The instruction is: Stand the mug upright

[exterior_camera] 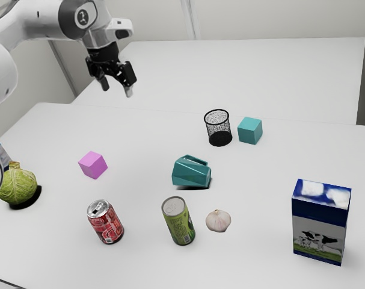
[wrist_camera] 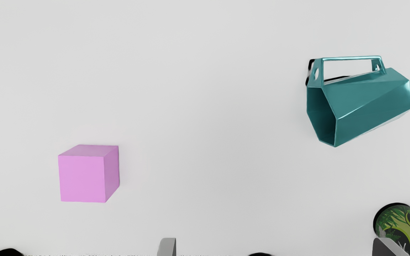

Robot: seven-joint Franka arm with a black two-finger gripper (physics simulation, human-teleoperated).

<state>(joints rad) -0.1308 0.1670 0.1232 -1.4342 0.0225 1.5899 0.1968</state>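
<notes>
The teal mug [exterior_camera: 192, 173] lies on its side on the table [exterior_camera: 134, 241], between the green can [exterior_camera: 178, 221] and the mesh basket [exterior_camera: 219, 127], its flat facets probably keeping it from rolling, while the jaws hang empty above, spread wide, presumably to leave room for its body.

The mug [wrist_camera: 368, 99] looks smooth and glossy.

From the arm's [exterior_camera: 41, 21] side, I'm looking down across the table [exterior_camera: 140, 135] from farther back; at the wrist I'm facing down from nearer, both views sharing the mug [wrist_camera: 365, 103], pink cube [wrist_camera: 82, 179] and green can [wrist_camera: 409, 227].
</notes>
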